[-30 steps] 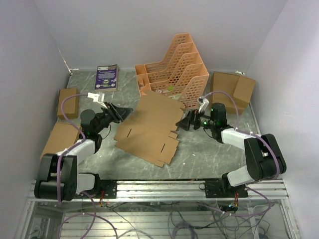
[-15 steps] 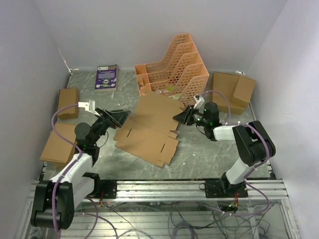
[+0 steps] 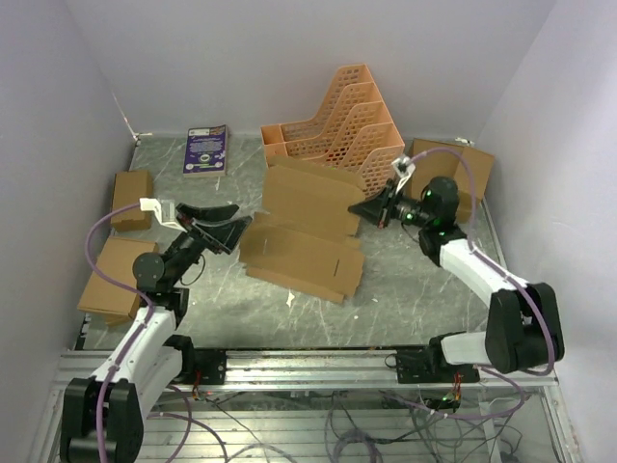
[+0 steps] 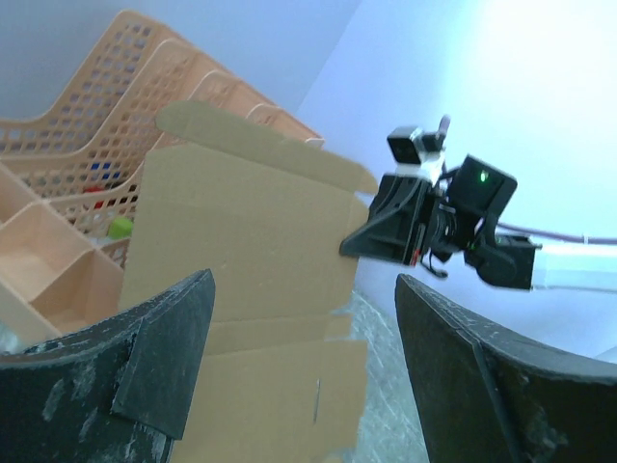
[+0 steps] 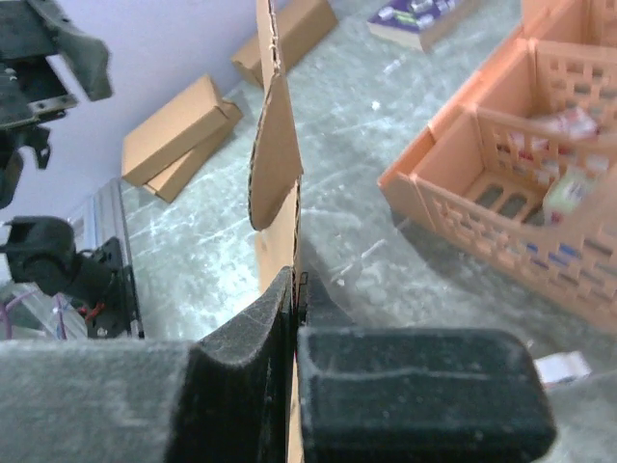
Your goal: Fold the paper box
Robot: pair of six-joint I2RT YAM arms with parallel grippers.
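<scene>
The paper box (image 3: 304,227) is a flat brown die-cut sheet over the middle of the table. Its far half is raised on edge and its near half hangs down. My right gripper (image 3: 364,207) is shut on the raised half's right edge. In the right wrist view the cardboard (image 5: 275,164) runs edge-on into the pinched jaws of that gripper (image 5: 294,280). My left gripper (image 3: 229,222) stands open just left of the sheet, touching nothing. In the left wrist view the sheet (image 4: 241,241) shows between the wide-apart fingers of this gripper (image 4: 304,285), with the right gripper (image 4: 386,227) beyond.
An orange lattice file rack (image 3: 337,125) stands right behind the sheet. Ready-made brown boxes lie at the left (image 3: 130,198) (image 3: 111,275) and at the back right (image 3: 453,174). A purple book (image 3: 205,149) lies at the back left. Walls close in on three sides.
My right gripper has shut on the sheet's right edge and lifted it, tilting the far half up. My left gripper has opened and risen.
</scene>
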